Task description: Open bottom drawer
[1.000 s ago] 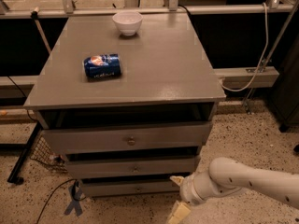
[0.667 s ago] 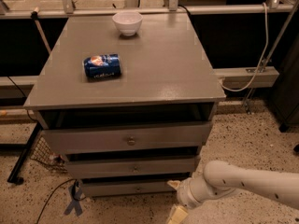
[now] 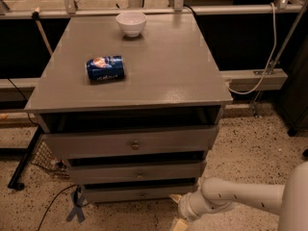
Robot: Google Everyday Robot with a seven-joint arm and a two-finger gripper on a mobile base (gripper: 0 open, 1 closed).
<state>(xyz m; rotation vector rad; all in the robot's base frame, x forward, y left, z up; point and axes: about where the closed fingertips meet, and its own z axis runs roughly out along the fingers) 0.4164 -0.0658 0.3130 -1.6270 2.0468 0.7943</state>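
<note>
The bottom drawer is the lowest of three grey drawers in the cabinet, with a small round knob, and its front sits nearly flush. My gripper is on the white arm coming in from the lower right. It hangs near the floor just in front of the drawer's right end, to the right of the knob. Its pale fingers stand apart and hold nothing. The lower finger is partly cut off by the frame's edge.
The middle drawer and top drawer stand above. A blue can lies on the cabinet top, and a white bowl stands at the back. Cables and blue tape lie on the speckled floor at the left.
The arm has moved mostly down, bringing the gripper closer to the right end of the bottom drawer. The drawers have not moved.
</note>
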